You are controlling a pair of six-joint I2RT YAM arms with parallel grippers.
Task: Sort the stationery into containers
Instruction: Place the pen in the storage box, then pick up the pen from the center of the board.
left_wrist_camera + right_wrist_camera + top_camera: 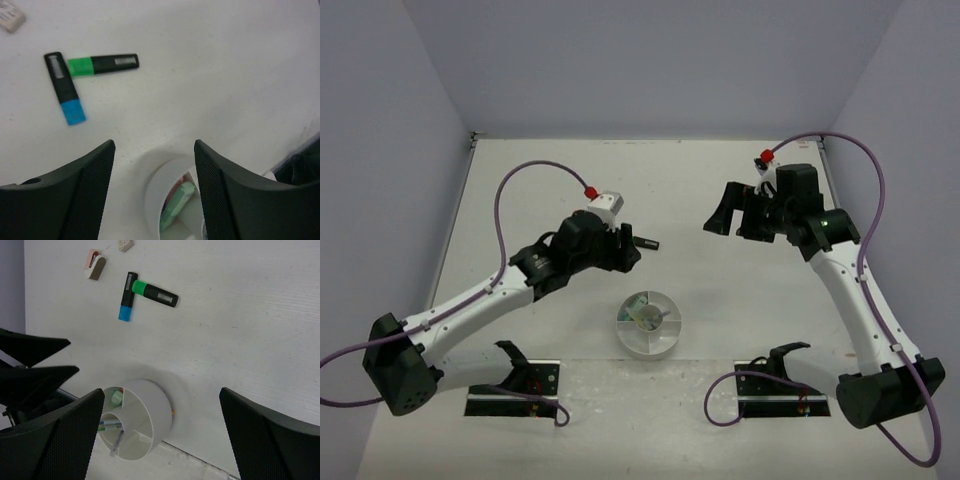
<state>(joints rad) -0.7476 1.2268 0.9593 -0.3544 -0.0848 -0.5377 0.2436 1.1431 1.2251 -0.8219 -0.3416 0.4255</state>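
Pale lavender walls are closing in a white counter [720, 290], and the round white dish [645, 348] is sitting low in the middle of the overhead view, between the two arms' bases. Its dividers are splitting it into wedges around a small centre cup. Seen from the right wrist, thin pens [112, 427] are lying in its lower left part, long axes running roughly left to right, and a pale green piece [116, 397] is resting in the wedge above them.

Two highlighters are lying out on the counter, well apart from the dish. From the left wrist, the green-capped highlighter [102, 64] is stretching almost level across the upper left of the frame, green end pointing left, black body running right. The blue-capped highlighter [65, 87] is slanting steeply, black end at upper left, blue end pointing down and right; the green cap is touching or almost touching its black body. A pink-and-white mini stapler is lying tilted in the upper left of the right wrist view.

The left fingers [80, 190] are standing apart, gripping nothing, with the dish's rim showing between them at the bottom of the frame. The right fingers [270, 440] are gaping wide, also holding nothing, the dish showing between them
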